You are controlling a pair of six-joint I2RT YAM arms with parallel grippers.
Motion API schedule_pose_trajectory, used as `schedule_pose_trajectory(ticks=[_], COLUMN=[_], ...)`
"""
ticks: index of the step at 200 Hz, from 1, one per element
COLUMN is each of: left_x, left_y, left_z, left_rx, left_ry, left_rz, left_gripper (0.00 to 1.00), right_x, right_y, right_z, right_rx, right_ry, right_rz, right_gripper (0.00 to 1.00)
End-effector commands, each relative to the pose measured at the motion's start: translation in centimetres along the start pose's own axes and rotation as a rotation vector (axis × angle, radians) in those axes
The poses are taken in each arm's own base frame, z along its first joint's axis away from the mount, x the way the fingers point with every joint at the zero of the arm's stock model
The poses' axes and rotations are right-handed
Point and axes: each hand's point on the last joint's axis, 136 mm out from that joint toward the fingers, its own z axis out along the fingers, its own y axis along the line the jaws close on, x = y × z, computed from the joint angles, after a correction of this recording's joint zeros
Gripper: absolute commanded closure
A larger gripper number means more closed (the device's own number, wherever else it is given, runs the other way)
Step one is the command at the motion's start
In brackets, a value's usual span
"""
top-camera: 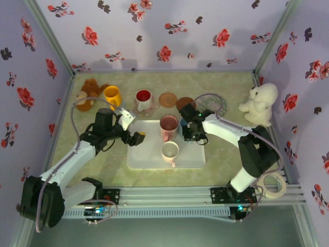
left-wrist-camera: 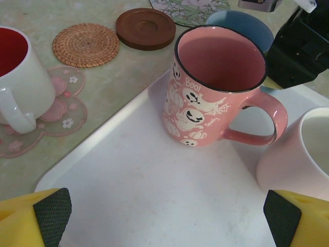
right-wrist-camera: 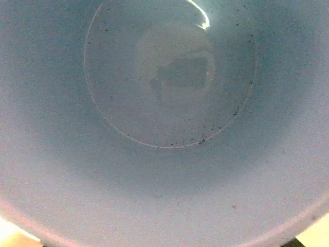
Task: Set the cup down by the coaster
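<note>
Beige tabletop [top-camera: 226,157]: white plastic tray [left-wrist-camera: 144,195] holds empty pink ghost-print mug [left-wrist-camera: 198,116], empty blue ceramic cup [right-wrist-camera: 164,123] just right of it. Left gripper [left-wrist-camera: 167,215] wide open, empty; right gripper [top-camera: 191,131]: opening unclear.

The pink mug [left-wrist-camera: 205,98] looks glossy ceramic, the tray [left-wrist-camera: 154,195] matt plastic, the woven coaster [left-wrist-camera: 86,45] rough, the brown coaster [left-wrist-camera: 145,28] smooth.

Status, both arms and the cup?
Left gripper open, over tray. Right gripper at blue cup, grip unconfirmed. Pink mug close beside it.
</note>
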Motion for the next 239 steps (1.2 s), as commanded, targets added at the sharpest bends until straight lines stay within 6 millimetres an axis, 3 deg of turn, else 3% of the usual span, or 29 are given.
schedule_pose_trajectory(ticks=[1, 20, 55, 105, 177, 239], left_x=[0.2, 0.1, 0.1, -0.3, -0.9, -1.5], left_y=[0.2, 0.2, 0.2, 0.4, 1.0, 1.3], left_z=[0.0, 0.0, 0.0, -0.1, -0.4, -0.6], left_rx=[-0.002, -0.002, -0.003, -0.009, -0.033, -0.045], left_ry=[-0.009, -0.011, -0.014, -0.020, -0.034, -0.042], left_rz=[0.012, 0.011, 0.011, 0.006, 0.002, 0.007], left_gripper=[0.01, 0.01, 0.01, 0.01, 0.01, 0.01], right_x=[-0.3, -0.4, -0.5, -1.5, -3.9, -5.2], right_y=[-0.3, -0.4, -0.5, -0.4, -0.4, -0.9], right_z=[-0.7, -0.9, -1.2, -2.6, -7.0, -8.2], right_rx=[0.033, 0.035, 0.039, 0.038, 0.014, 0.004], right_ry=[0.000, -0.003, -0.014, -0.064, -0.196, -0.231], right_rz=[-0.028, -0.029, -0.037, -0.067, -0.087, -0.080], right_gripper=[0.77, 0.82, 1.00, 1.00, 1.00, 1.00])
